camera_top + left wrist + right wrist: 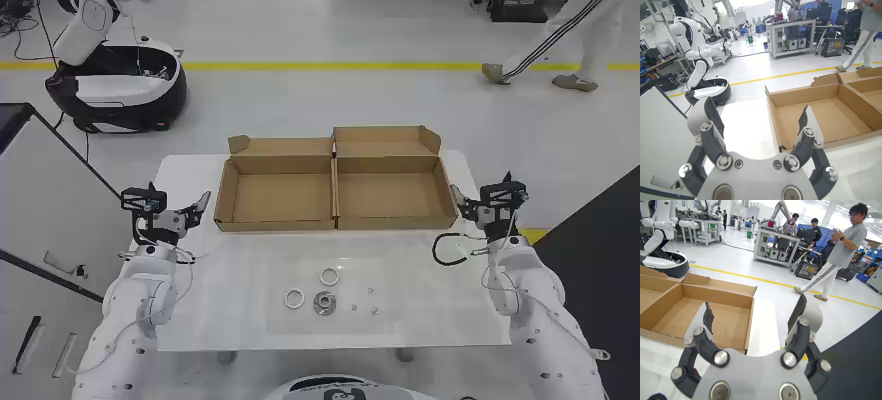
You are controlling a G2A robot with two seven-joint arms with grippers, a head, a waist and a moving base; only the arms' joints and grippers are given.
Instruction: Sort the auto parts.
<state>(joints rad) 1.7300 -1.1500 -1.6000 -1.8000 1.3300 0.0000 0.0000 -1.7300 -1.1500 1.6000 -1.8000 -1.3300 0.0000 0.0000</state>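
2 arms, L arm (150, 288), R arm (522, 275), jaws wide open, empty

White arms (140, 300) carry black ribbed fingers (713, 115), silver screws (723, 161).

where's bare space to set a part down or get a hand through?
Crowded: front centre of the table, where white rings, a metal part and small bits cluster. Free: the floors of the left box and right box, the strip between boxes and cluster, and the table either side of the cluster.
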